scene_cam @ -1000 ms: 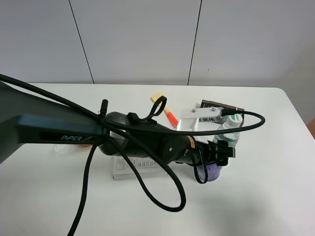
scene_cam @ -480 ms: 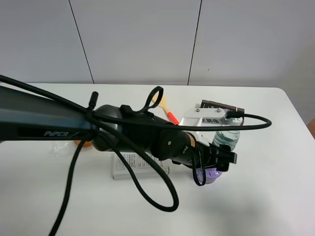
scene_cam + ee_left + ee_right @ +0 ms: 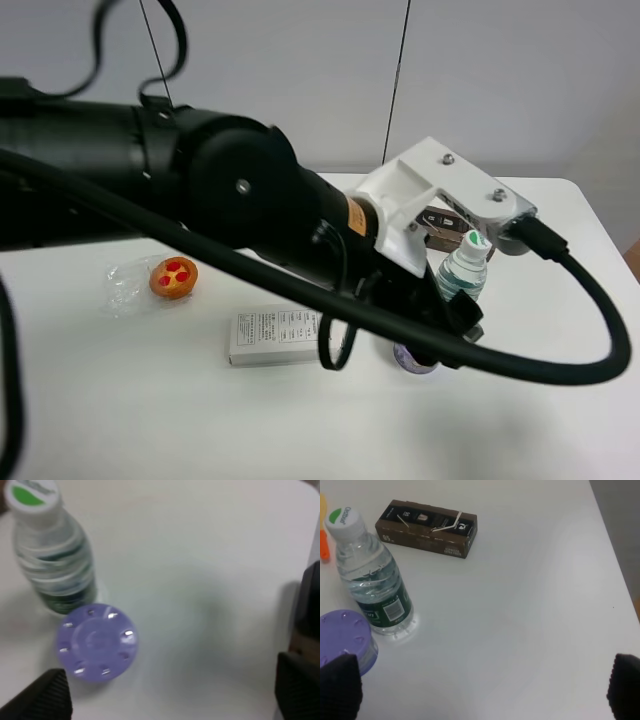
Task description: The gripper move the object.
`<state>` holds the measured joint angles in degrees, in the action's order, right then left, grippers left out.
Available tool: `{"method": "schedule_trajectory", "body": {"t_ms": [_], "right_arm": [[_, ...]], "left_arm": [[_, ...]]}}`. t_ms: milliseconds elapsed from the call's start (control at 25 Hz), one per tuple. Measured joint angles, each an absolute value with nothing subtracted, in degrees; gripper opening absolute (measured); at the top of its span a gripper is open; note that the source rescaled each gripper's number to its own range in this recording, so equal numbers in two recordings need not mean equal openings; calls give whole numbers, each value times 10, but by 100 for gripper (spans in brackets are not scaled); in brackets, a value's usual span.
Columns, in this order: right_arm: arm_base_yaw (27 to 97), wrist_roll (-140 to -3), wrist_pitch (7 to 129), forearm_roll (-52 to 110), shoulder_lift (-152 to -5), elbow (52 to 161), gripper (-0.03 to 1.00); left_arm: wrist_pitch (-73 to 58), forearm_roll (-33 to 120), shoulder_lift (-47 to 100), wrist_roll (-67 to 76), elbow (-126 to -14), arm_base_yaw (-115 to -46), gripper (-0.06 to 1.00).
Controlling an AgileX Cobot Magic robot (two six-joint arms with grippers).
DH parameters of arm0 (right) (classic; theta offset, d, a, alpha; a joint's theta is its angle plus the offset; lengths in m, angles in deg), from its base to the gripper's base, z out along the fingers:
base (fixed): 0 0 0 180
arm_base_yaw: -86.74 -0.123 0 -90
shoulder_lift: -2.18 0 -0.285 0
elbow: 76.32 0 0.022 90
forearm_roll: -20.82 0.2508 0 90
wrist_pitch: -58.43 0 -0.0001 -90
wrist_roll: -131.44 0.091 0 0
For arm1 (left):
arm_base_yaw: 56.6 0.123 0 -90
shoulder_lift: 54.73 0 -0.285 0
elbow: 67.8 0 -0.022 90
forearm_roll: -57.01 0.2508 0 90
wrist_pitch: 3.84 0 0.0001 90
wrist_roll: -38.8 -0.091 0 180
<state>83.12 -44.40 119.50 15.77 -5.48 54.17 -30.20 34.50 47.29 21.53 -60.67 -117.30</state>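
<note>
The object, a squat purple cylinder [image 3: 95,642] with a ring of dots on its lid, stands on the white table right beside a water bottle [image 3: 50,565]. My left gripper [image 3: 172,695] is open above the table, with the cylinder close to one finger [image 3: 47,697] and not between the jaws. In the high view the big black arm with its white bracket [image 3: 450,190] covers most of the cylinder [image 3: 413,360], and the gripper [image 3: 445,335] hangs over it. My right gripper [image 3: 480,685] is open and empty, with the cylinder [image 3: 345,635] by one finger [image 3: 337,685].
The green-capped bottle [image 3: 465,265] stands just behind the cylinder. A brown carton [image 3: 427,527] lies behind the bottle. A flat white box [image 3: 275,335] and a bagged orange tart [image 3: 173,277] lie to the left. The table's right edge [image 3: 615,260] is near.
The left arm has risen and swung up toward the high camera, and now looks much larger. Its gripper, low around the purple cylinder before, is now higher and open. The cylinder stands slightly further left.
</note>
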Motion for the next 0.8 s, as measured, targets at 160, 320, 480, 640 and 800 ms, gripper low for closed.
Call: {"method": "schedule_trajectory", "body": {"t_ms": [160, 320, 480, 640, 800], "right_arm": [[831, -444, 1195, 158, -55, 542, 100], [831, -444, 1195, 158, -55, 542, 100], [831, -444, 1195, 158, -55, 542, 100], [831, -444, 1195, 158, -55, 542, 100], [831, -444, 1195, 158, -55, 542, 100]], "left_arm": [[-308, 431, 442, 191, -607, -1130, 34], [-288, 500, 421, 193, -607, -1036, 34], [-280, 556, 384, 199, -607, -916, 34], [-316, 584, 337, 199, -607, -796, 34], [-403, 588, 283, 195, -607, -687, 34]]}}
